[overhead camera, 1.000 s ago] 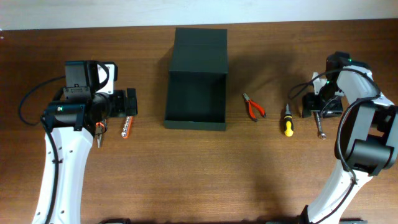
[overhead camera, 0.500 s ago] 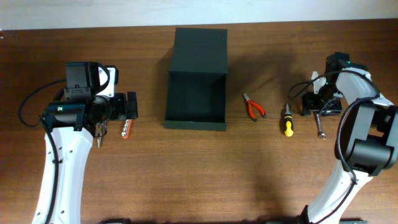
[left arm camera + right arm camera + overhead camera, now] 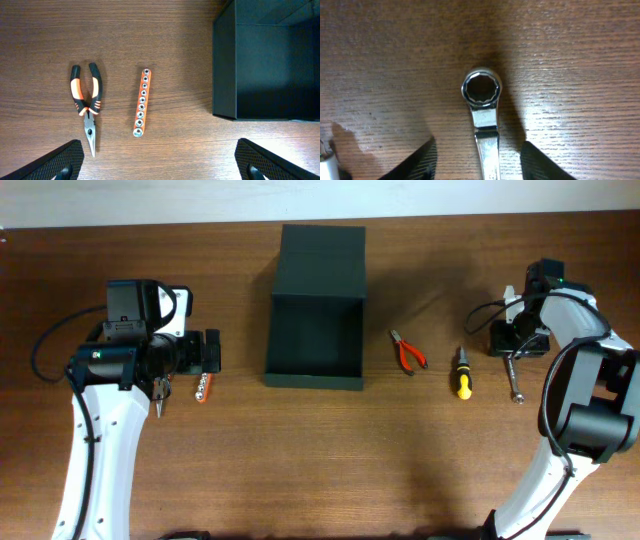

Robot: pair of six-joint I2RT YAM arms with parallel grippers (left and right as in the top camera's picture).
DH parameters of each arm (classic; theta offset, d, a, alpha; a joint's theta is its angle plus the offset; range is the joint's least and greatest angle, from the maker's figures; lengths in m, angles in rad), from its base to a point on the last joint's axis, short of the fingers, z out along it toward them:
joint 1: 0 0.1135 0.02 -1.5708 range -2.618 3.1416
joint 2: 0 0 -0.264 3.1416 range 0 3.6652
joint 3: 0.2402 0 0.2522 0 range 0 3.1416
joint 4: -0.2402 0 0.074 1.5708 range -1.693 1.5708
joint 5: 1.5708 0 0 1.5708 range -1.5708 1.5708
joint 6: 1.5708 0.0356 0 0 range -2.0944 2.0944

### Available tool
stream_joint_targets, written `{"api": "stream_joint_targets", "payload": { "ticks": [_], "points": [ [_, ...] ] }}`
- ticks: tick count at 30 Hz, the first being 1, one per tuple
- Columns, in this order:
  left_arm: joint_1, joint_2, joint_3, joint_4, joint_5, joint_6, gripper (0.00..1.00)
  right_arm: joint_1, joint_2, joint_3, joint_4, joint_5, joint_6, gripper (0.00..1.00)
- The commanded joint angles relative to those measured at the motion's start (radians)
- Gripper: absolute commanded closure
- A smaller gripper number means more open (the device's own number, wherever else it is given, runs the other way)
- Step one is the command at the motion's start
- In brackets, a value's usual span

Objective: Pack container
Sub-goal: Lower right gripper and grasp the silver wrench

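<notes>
Hangs left pincer [image 3: 162, 164] wide open above orange-handled pliers [image 3: 87, 107] and orange socket rail [image 3: 141, 103]. Straddles silver ring spanner [image 3: 485, 125] with right pincer [image 3: 480, 161], jaws apart, not touching it. Shows dark green-black matte rectangular container [image 3: 315, 330] open, lid back, at middle of brown wooden table [image 3: 300, 465].

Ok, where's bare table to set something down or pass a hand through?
Widest bare wood: the strip in front of the container, down to the near edge. A narrower lane runs between the container and the socket rail. It's crowded right: red pliers, screwdriver, wrench under the right hand.
</notes>
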Motion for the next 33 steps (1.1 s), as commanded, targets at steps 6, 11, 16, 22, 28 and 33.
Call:
{"api": "stream_joint_targets", "payload": {
  "ticks": [6,11,16,22,28,33],
  "points": [
    [0.004,0.008,0.012,0.009,-0.003,0.027,0.01,-0.005,0.012,-0.015,-0.06,0.047,0.008,0.62],
    [0.004,0.008,0.012,0.009,-0.003,0.027,0.01,-0.005,0.012,-0.016,-0.068,0.05,0.008,0.69],
    [0.004,0.008,0.012,0.009,-0.003,0.027,0.01,-0.005,0.012,-0.016,-0.048,0.05,0.008,0.75],
    [0.004,0.008,0.012,0.009,-0.003,0.027,0.01,-0.005,0.012,-0.016,-0.005,0.05,0.008,0.77],
    [0.004,0.008,0.012,0.009,-0.003,0.027,0.01,-0.005,0.012,-0.016,0.003,0.05,0.008,0.85],
    [0.004,0.008,0.012,0.01,-0.003,0.027,0.01,-0.005,0.012,-0.016,0.003,0.055,0.008,0.9]
  ]
}}
